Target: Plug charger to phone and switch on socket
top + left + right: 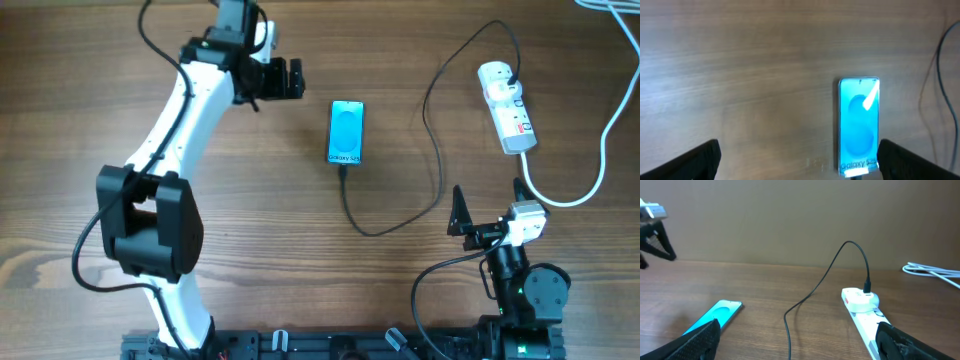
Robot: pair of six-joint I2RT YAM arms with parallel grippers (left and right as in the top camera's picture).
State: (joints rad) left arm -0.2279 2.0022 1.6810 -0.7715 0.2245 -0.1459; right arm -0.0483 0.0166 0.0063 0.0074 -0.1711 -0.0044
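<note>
The phone [346,131] lies mid-table with its cyan screen up. It also shows in the left wrist view [859,126] and the right wrist view [712,318]. The black charger cable [430,140] runs from the phone's near end, where its tip sits at the port, in a loop to a white adapter on the socket [506,119]. The socket also shows in the right wrist view [865,315]. My left gripper [290,78] is open and empty, left of the phone. My right gripper [488,208] is open and empty, near the table's front, below the socket.
A thick white cord [600,150] loops from the socket's near end up to the far right edge of the wooden table [250,220].
</note>
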